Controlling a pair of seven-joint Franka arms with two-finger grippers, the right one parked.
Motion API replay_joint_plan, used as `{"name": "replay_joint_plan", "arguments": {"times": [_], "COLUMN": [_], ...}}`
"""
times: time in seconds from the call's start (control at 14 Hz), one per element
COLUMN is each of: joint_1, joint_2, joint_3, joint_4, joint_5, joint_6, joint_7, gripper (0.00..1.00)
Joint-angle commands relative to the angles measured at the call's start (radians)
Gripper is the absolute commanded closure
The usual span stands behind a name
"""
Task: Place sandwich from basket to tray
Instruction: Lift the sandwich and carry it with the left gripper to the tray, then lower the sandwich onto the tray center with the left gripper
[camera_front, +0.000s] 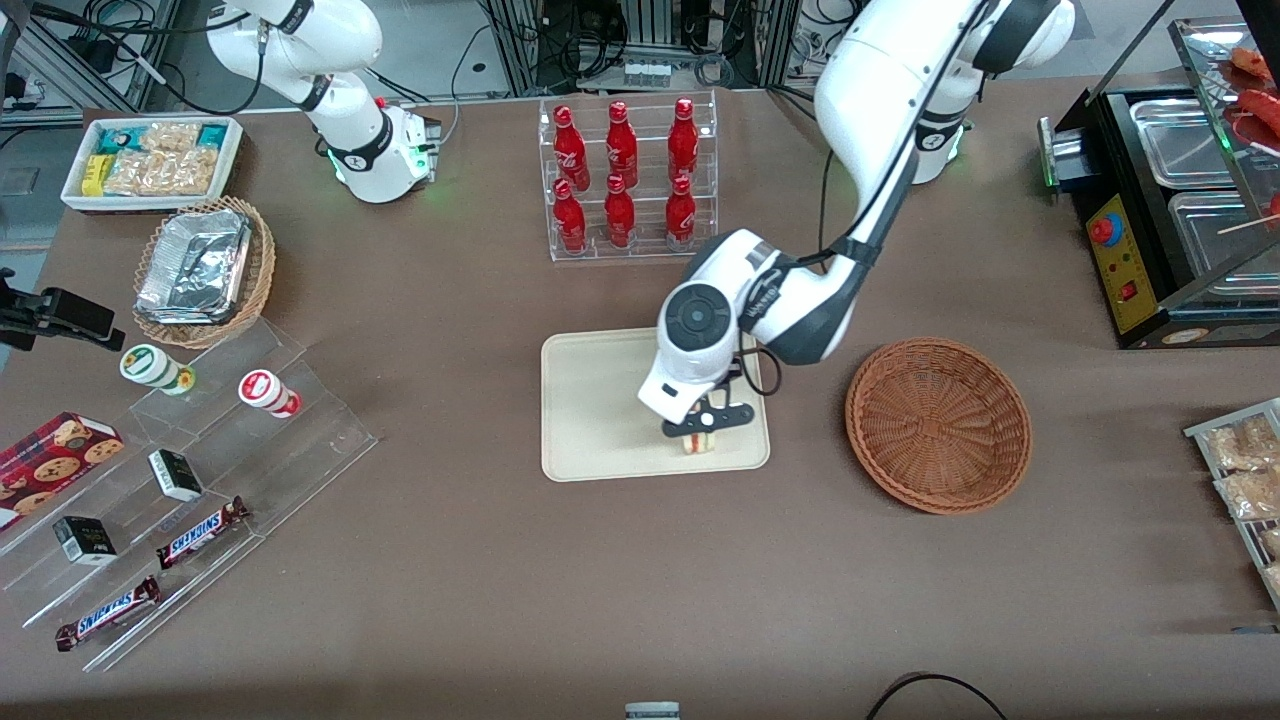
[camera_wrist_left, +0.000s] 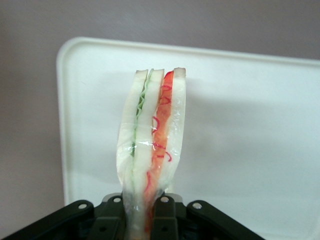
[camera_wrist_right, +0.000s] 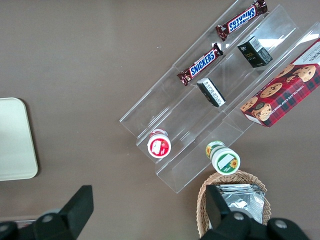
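gripper clenched on sandwich over tray (fingertips cut off), basket beside

Cream tray; reddish-brown woven basket.

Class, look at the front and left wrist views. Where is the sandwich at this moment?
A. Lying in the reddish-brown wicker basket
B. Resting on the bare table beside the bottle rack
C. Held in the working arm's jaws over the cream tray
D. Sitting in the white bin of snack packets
C. The gripper is shut on the sandwich above the tray, while the basket holds nothing.
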Motion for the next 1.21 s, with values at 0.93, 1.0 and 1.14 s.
{"name": "replay_joint_plan", "arguments": {"times": [0.93, 1.0, 1.14], "joint_1": [-0.082, -0.082, -0.079], "joint_2": [0.103, 0.102, 0.094], "joint_3": [0.016, 0.018, 0.018], "joint_4": [0.065, 0.065, 0.067], "joint_5": [-0.010, -0.008, -0.008], "joint_6": [0.062, 0.062, 0.064], "joint_7": [-0.120, -0.118, -0.105], "gripper": [0.56, 0.01, 0.00]}}
